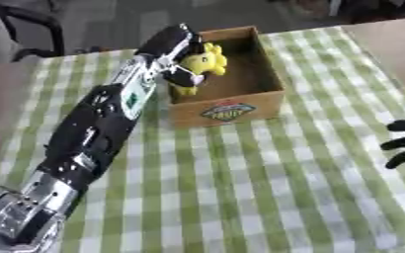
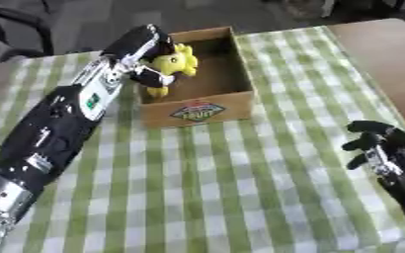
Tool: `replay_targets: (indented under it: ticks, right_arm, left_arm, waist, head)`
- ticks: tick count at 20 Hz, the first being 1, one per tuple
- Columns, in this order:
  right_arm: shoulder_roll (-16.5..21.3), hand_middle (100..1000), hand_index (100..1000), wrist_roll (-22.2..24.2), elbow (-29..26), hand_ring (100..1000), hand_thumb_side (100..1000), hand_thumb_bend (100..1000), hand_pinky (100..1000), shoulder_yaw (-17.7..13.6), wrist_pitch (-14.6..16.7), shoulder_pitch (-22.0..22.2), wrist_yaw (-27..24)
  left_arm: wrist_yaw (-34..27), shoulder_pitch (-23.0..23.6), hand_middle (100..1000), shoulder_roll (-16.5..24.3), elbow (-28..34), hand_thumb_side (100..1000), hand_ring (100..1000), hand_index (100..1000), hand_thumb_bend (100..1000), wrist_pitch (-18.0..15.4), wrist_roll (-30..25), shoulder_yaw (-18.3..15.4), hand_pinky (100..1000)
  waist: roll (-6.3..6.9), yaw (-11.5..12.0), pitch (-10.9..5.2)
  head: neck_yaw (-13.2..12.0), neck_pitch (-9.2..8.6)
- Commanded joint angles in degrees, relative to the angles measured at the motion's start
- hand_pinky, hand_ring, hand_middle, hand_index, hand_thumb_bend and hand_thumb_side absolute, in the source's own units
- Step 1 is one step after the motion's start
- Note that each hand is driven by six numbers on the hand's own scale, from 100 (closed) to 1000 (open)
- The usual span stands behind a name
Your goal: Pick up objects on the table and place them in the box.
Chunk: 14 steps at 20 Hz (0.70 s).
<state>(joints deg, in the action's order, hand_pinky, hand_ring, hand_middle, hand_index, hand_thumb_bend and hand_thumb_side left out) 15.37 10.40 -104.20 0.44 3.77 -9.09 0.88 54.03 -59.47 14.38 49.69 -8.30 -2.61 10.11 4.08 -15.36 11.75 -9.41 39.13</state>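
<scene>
A yellow plush toy (image 1: 204,63) hangs at the left wall of the open cardboard box (image 1: 232,111), partly inside it. My left hand (image 1: 177,47) reaches in from the lower left and is shut on the toy, with dark fingers curled round its body. The box stands at the far middle of the green checked table, with a printed label on its front wall. My right hand (image 2: 375,143) is held up near the right edge of the table, its fingers spread and nothing in them.
The green and white checked cloth (image 1: 240,188) covers the table. A bare brown surface (image 2: 379,54) lies at the far right. A dark chair (image 1: 33,24) stands beyond the far left corner.
</scene>
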Motion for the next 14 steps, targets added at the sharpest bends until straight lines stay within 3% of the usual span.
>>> replay_targets:
  ticks: [1, 4, 6, 9, 14]
  right_arm:
    - [0.3, 732, 788, 0.27, -0.78, 643, 633, 100, 467, 0.02, 0.18, -0.68, -0.44]
    - [0.26, 731, 788, 0.27, -0.76, 643, 635, 100, 467, -0.01, 0.18, -0.64, -0.42]
    - [0.24, 730, 788, 0.29, -0.76, 642, 634, 100, 467, -0.03, 0.18, -0.61, -0.41]
    - [0.21, 730, 788, 0.2, -0.74, 642, 634, 100, 467, -0.17, 0.18, -0.55, -0.4]
    - [0.15, 728, 787, -0.14, -0.71, 642, 631, 100, 467, -0.59, 0.17, -0.3, -0.38]
  left_arm:
    - [2.31, -0.71, 581, 0.23, 0.02, 100, 601, 741, 597, -0.38, 1.27, 0.35, 607]
    - [3.46, -0.43, 677, 0.25, 0.41, 240, 689, 768, 735, -0.71, 1.65, 0.42, 673]
    - [3.35, -0.21, 695, 0.48, 0.93, 291, 700, 771, 757, -1.16, 1.88, 0.53, 679]
    - [0.96, 0.29, 675, 1.16, 2.58, 297, 677, 760, 737, -1.82, 2.53, 0.47, 664]
    - [-13.14, 3.17, 606, 4.22, 11.57, 251, 609, 708, 444, -1.26, 5.42, 0.7, 606]
  waist:
    - [-0.53, -0.03, -0.68]
    - [-0.58, 0.1, -0.68]
    - [-0.62, 0.25, -0.7]
    - [-0.73, 0.6, -0.76]
    - [-0.99, 1.91, -1.03]
  head:
    - [-0.12, -0.78]
    - [-0.21, -0.82]
    - [-0.12, -0.79]
    - [0.06, -0.82]
    - [0.94, -0.89]
